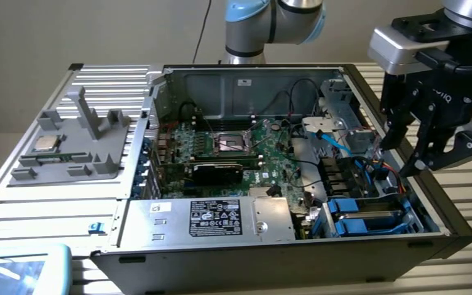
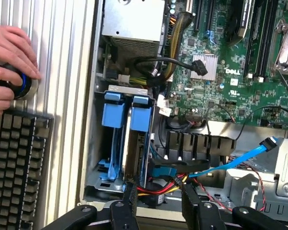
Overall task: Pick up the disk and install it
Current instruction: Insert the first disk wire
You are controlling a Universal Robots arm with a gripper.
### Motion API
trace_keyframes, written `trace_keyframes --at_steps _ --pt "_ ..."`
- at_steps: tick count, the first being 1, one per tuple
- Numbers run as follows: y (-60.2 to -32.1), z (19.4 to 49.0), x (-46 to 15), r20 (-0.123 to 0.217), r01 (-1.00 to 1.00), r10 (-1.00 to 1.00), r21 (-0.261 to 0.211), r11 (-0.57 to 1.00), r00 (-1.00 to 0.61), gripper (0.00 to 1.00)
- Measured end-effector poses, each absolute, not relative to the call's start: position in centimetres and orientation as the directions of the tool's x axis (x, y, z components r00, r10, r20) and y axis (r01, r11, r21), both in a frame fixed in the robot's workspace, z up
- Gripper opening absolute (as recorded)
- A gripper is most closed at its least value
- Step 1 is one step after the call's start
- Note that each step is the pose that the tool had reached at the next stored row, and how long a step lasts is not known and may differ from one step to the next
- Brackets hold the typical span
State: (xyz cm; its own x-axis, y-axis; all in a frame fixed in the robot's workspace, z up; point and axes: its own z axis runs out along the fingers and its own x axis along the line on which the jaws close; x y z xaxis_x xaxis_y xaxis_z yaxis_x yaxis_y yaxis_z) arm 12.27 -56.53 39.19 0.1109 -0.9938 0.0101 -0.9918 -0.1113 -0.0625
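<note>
The disk (image 1: 369, 215) lies in the drive bay at the front corner of the open computer case (image 1: 285, 255), on the exterior view's right; its blue carrier frames a grey slab. In the wrist view two blue carrier brackets (image 2: 129, 120) stand side by side in that bay, with a thin grey drive edge (image 2: 133, 158) between their rails. My gripper (image 1: 404, 153) hangs just above the case's side wall, beside the bay. Its black fingers are open, and nothing is between them. In the wrist view my gripper (image 2: 159, 195) hovers over red and yellow wires next to the bay.
A silver power supply box (image 1: 211, 218) with a black label sits beside the bay. A blue data cable (image 2: 240, 158) loops near my fingers. A grey fixture (image 1: 72, 144) holding a small silver chip stands on the slatted table. A person's hand (image 2: 9, 62) rests on a round knob above a keyboard (image 2: 14, 163).
</note>
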Motion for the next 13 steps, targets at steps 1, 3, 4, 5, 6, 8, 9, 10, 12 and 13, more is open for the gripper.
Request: trace_keyframes --at_steps 1,3,4,5,6,8,9,10,12,13 --pt "-56.6 39.2 12.3 0.009 -0.992 -0.993 -0.055 -0.115 0.114 0.5" --pt "-56.6 39.2 12.3 0.007 -0.992 -0.993 -0.037 -0.118 0.118 0.5" --pt "-56.7 39.2 12.3 0.006 -0.992 -0.993 -0.029 -0.119 0.119 0.5" --pt "-56.8 39.2 12.3 0.005 -0.993 -0.993 -0.021 -0.12 0.12 0.5" --pt "-56.9 39.2 12.3 0.005 -0.993 -0.993 -0.015 -0.12 0.12 0.5" --pt "-57.2 39.2 12.3 0.003 -0.993 -0.993 -0.001 -0.121 0.121 0.5" --pt "-57.4 39.2 12.3 0.002 -0.993 -0.993 0.006 -0.121 0.121 0.5" --pt "-57.6 39.2 12.3 0.001 -0.993 -0.993 0.013 -0.121 0.121 0.5" --pt "-57.8 39.2 12.3 -0.004 -0.992 -0.993 0.025 -0.121 0.121 0.5" --pt "-58.0 39.2 12.4 -0.008 -0.992 -0.993 0.028 -0.121 0.121 0.5"
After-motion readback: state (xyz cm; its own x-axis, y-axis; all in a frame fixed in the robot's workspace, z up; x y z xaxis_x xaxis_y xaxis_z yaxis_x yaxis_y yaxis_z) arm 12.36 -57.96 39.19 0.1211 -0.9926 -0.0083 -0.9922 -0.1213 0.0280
